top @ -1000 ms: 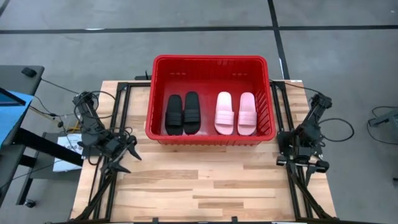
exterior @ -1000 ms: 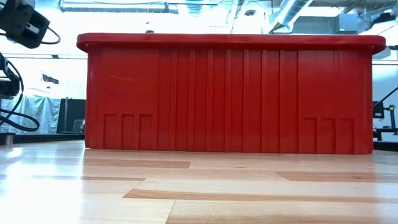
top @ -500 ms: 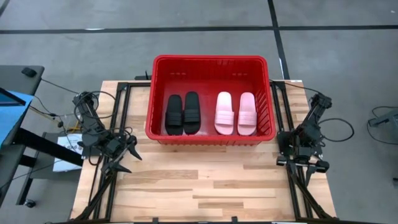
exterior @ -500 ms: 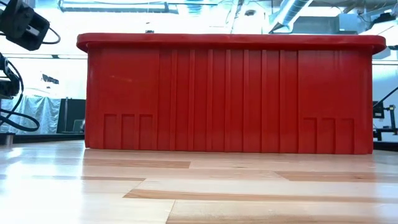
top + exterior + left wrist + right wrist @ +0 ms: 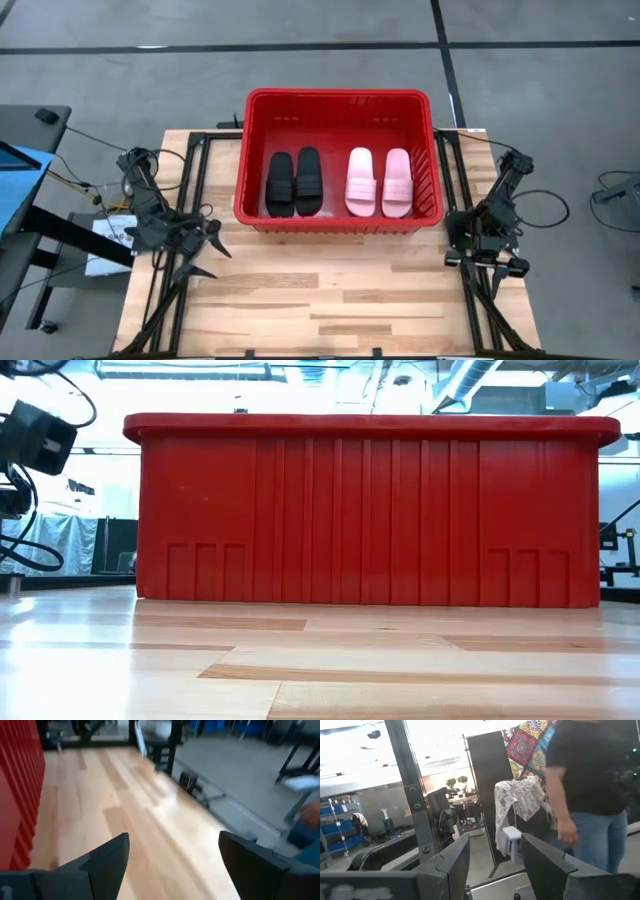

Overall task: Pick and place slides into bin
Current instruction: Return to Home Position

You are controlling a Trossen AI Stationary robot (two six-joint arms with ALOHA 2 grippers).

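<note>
Now the black slides [image 5: 294, 182] and pink slides [image 5: 379, 182] lie inside the bin [image 5: 338, 95]. Your left gripper [image 5: 172, 851], left of the bin, gapes wide and empty; the right gripper [image 5: 495, 845], right of the bin, stands parted, empty. Retract slowly, away from the bin's walls.

Two pairs in the bin [image 5: 338, 94]
We see the bin at the far middle of the table [image 5: 330, 290]; inside, the left pair of slides [image 5: 308, 180] and the right pair of slides [image 5: 361, 182] lie side by side.
</note>
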